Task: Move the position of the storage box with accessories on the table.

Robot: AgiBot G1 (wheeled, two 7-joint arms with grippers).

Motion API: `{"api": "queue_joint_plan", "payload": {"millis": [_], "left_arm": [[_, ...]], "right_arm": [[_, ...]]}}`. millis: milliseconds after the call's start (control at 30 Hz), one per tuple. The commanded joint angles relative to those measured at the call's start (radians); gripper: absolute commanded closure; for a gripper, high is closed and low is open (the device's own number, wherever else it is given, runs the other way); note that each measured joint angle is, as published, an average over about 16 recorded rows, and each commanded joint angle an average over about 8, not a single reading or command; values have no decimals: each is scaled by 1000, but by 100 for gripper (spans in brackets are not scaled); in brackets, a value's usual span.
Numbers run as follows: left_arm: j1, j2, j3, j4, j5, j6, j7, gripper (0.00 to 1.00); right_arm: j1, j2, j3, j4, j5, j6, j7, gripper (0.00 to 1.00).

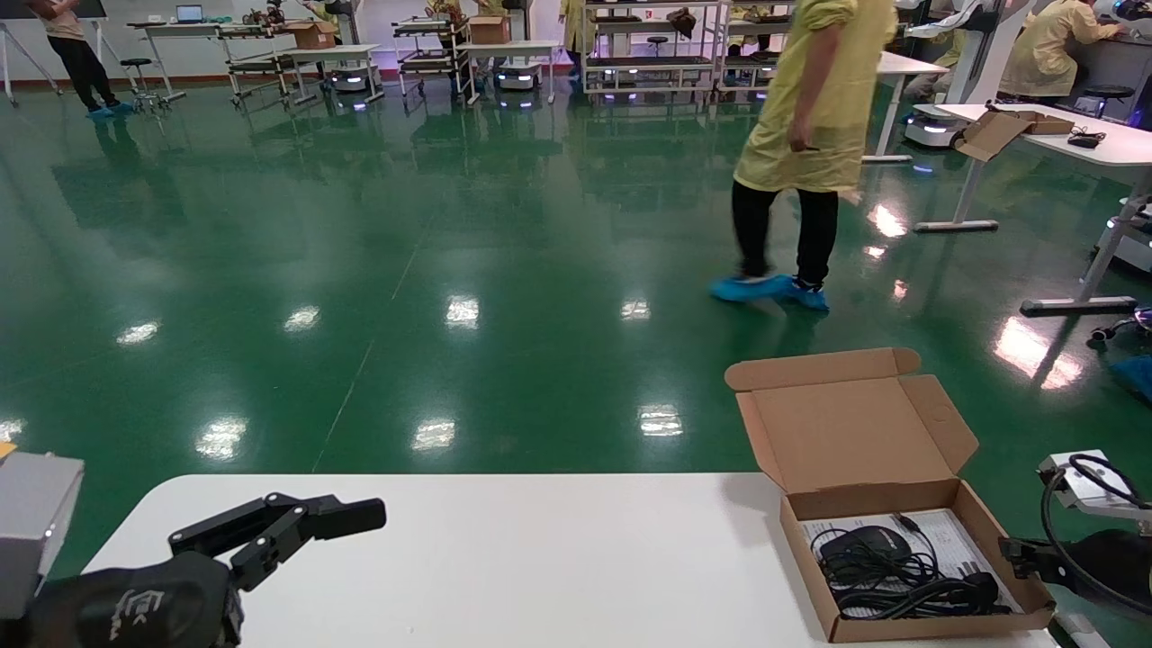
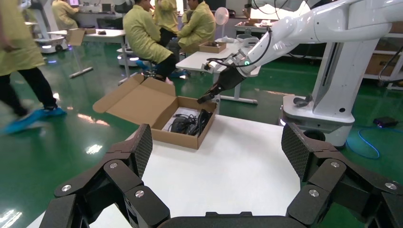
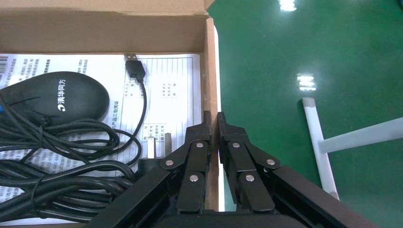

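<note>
Pinching the right side wall of the box (image 3: 211,71), the right gripper (image 3: 213,124) has its fingers closed on the cardboard, one inside the box and one outside. The box (image 1: 909,531) sits at the right end of the table (image 1: 540,558), its near right corner at the table's right edge, and its lid flap stands open, leaning away over the table's far edge. Inside lie the mouse (image 1: 868,543) on the leaflet (image 1: 954,535), with the cable (image 1: 909,589) bundled toward the near wall; the right wrist view shows the cable's USB plug (image 3: 134,66) resting on the leaflet (image 3: 166,95) beside the mouse (image 3: 57,97). The left gripper (image 1: 297,522) hangs over the table's near left corner, well apart from the box, its fingers (image 2: 142,147) spread wide and holding nothing. From the left wrist view the right gripper (image 2: 206,98) meets the box (image 2: 161,107) at its wall.
</note>
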Motion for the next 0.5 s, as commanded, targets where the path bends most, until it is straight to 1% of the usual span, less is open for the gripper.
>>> {"api": "queue_joint_plan", "payload": {"millis": [33,333,500], "left_arm": [[0,0,0,0,0,0,0,0],[0,0,0,0,0,0,0,0],[0,0,0,0,0,0,0,0]], "right_arm": [[-1,-2,0,-4,0,5,-3,0],[7,2,6,-1,7,17,-25,0],[29,8,23,16,32,13,-42,0]]}}
